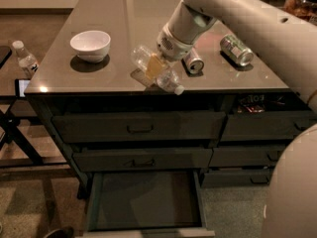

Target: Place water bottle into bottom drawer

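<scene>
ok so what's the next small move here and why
Probably carry the water bottle forward past the front edge of the table, then lower it. The hand grips it tilted, just above that edge, and the bottom drawer stands open below, nearer the camera.
</scene>
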You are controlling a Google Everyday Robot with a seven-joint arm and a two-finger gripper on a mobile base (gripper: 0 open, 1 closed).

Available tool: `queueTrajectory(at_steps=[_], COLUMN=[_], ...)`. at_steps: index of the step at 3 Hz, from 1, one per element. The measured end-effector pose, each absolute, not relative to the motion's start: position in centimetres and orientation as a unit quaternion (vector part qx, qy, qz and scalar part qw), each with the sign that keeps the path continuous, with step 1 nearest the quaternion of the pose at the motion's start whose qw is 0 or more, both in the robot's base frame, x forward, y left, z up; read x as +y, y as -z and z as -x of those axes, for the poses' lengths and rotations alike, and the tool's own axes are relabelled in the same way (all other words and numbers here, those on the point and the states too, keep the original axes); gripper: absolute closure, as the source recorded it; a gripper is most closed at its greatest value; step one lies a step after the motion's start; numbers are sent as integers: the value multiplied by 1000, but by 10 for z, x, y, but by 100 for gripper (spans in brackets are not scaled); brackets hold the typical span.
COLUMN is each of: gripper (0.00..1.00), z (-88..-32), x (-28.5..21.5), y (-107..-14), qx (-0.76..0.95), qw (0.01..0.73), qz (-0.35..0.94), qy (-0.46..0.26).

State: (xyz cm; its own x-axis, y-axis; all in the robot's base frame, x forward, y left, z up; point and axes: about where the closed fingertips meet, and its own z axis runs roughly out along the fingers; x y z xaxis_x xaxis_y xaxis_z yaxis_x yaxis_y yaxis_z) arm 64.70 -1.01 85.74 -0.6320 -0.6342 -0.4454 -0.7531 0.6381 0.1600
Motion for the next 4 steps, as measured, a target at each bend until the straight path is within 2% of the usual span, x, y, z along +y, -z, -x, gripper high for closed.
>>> queueTrajectory(at_steps=[1,2,4], gripper=[100,100,100], z=[-645,-620,-544], x=[-8,-9,-13], y=[-861,-867,-847], qx=[885,886,899], qw=[181,181,154], qz=[397,394,364], qy=[-163,-164,-189])
